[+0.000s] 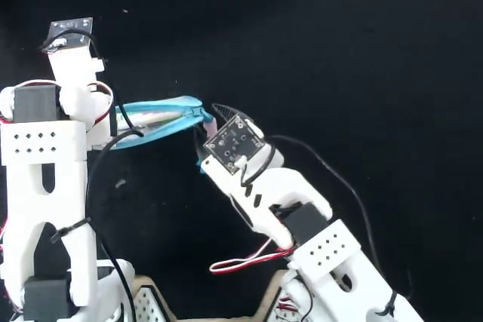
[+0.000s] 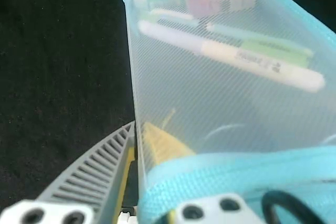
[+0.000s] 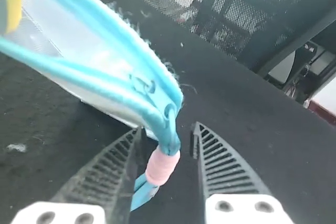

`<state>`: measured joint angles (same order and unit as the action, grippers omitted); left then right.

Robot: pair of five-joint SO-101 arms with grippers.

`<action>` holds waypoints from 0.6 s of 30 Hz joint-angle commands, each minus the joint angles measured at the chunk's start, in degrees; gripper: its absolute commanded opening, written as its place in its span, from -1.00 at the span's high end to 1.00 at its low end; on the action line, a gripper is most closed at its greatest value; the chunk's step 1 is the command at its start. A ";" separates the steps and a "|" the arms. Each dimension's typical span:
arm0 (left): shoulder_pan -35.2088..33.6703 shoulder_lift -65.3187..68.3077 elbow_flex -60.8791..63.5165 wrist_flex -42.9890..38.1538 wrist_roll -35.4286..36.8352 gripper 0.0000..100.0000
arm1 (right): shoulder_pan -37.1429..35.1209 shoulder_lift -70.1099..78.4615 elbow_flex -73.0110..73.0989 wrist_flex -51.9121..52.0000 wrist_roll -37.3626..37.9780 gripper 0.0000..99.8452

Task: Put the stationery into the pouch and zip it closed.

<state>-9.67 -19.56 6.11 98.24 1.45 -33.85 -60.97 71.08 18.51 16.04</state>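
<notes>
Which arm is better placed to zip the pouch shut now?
Right: the right gripper, open, straddles the zipper pull, while the left gripper holds the pouch at its other end.

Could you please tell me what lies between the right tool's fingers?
The pink-wrapped zipper pull of the pouch lies there, seen in the right wrist view.

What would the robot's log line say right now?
pouch: zip open, pens inside | left pincer: shut on pouch | right pincer: open around zip pull

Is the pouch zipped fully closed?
No, on the pouch the two teal zipper edges gape apart, meeting only at the slider by the right gripper.
</notes>
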 commanded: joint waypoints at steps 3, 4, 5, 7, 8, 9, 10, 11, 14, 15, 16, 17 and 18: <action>-0.48 0.53 2.42 0.79 0.09 0.94 | -0.62 2.24 -6.02 -2.37 -0.35 0.73; -0.48 0.53 2.42 0.79 0.09 0.94 | -0.62 3.56 -6.11 -2.55 -0.35 0.73; -0.48 0.53 2.42 0.79 0.09 0.94 | -0.62 4.97 -6.29 -2.55 -0.35 0.73; -0.48 0.53 2.42 0.88 0.09 0.94 | -0.44 7.69 -7.16 -2.46 -0.44 0.74; -0.48 0.53 2.42 0.88 0.09 0.94 | -0.44 8.66 -7.69 -2.46 -0.44 0.74; -0.48 0.53 2.42 0.88 0.09 0.94 | -0.44 9.36 -8.40 -2.20 -0.44 0.74; -0.48 0.53 2.42 0.88 0.09 0.94 | -0.44 9.54 -8.84 -2.02 -0.44 0.75; -0.48 0.53 2.42 0.88 0.09 0.94 | -0.44 9.45 -9.10 -2.02 -0.44 0.79; -0.48 0.53 2.42 0.88 0.09 0.94 | -0.35 8.22 -9.27 -2.02 -0.44 0.99; -0.48 0.53 2.42 0.88 0.09 0.94 | 0.09 7.60 -9.19 -2.02 -0.62 0.95; -0.48 0.53 2.42 0.88 0.09 0.94 | 0.62 6.90 -9.19 -2.02 -0.70 0.97; -0.48 0.53 2.42 0.88 0.09 0.94 | 1.32 6.20 -9.27 -2.02 -0.70 0.98; -0.48 0.53 2.42 0.88 0.09 0.94 | 2.29 5.41 -9.27 -2.02 -0.62 0.98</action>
<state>-9.76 -19.56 6.11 98.24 1.45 -33.58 -52.18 65.45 17.27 15.87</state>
